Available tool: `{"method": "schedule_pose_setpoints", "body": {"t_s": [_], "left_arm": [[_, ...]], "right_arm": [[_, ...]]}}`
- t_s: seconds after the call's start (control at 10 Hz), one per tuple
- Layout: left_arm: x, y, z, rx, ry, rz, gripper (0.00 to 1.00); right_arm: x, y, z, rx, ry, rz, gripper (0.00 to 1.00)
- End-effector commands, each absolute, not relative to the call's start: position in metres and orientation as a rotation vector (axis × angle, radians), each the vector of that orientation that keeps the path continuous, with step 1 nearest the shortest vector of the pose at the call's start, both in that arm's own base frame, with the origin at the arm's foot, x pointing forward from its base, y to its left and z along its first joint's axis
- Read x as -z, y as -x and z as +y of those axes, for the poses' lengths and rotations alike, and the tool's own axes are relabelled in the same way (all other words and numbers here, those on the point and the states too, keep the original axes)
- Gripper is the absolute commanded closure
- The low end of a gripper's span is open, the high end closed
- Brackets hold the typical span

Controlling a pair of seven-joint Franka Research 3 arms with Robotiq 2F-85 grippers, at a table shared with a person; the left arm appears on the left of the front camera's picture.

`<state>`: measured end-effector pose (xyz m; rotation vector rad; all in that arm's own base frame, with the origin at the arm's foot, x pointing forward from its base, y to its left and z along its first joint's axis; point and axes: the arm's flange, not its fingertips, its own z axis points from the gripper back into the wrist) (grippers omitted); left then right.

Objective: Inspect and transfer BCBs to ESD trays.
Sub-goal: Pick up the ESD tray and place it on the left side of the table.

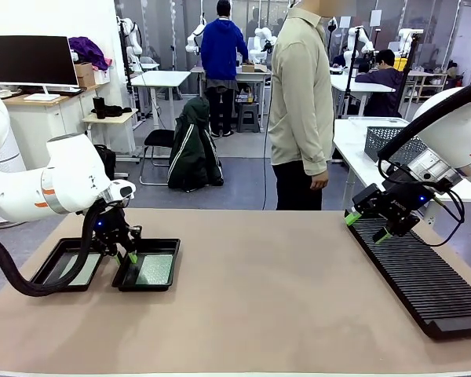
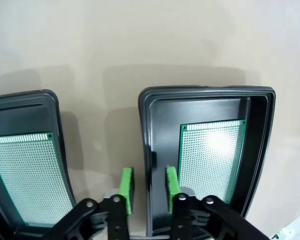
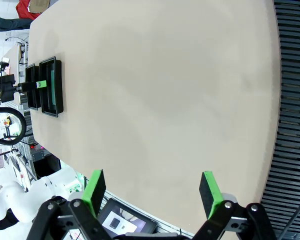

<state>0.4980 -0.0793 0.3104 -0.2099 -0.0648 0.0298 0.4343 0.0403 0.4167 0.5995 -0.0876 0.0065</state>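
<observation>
With a BCB [image 2: 210, 155] lying flat in the right ESD tray [image 2: 260, 130] and another in the left tray [image 2: 25, 170], the left hand [image 2: 147, 187], part-open and empty astride the tray's rim, should lift straight up; the right hand [image 3: 152, 192] hangs wide open, empty, by the rack [image 1: 424, 279].

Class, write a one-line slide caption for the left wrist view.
Left tool straddles the rim of an ESD tray holding a BCB.

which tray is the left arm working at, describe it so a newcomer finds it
On the tan table, two black ESD trays sit side by side at the robot's left. It is the inner tray, nearer the table's middle, with the left tool straddling its rim.
</observation>
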Motion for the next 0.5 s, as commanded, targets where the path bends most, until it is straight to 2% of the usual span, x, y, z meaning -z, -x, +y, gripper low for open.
{"method": "schedule_pose_setpoints", "body": {"t_s": [0.0, 0.1, 0.2, 0.3, 0.4], "left_arm": [[-0.3121, -0.4935, -0.0789, -0.028, 0.195, -0.079, 0.00], [-0.3127, -0.4926, -0.0793, -0.029, 0.190, -0.081, 0.00], [-0.3140, -0.4918, -0.0797, -0.024, 0.191, -0.081, 0.07], [-0.3148, -0.4913, -0.0803, -0.022, 0.188, -0.082, 0.00], [-0.3192, -0.4900, -0.0810, -0.032, 0.197, -0.083, 0.00]], "right_arm": [[-0.4162, -0.4355, 0.0424, 0.014, -0.594, -0.087, 0.00], [-0.4162, -0.4355, 0.0424, 0.014, -0.594, -0.087, 0.00], [-0.4162, -0.4355, 0.0424, 0.014, -0.594, -0.087, 0.00], [-0.4162, -0.4355, 0.0424, 0.014, -0.594, -0.087, 0.00], [-0.4162, -0.4355, 0.0424, 0.014, -0.594, -0.087, 0.00]]}}
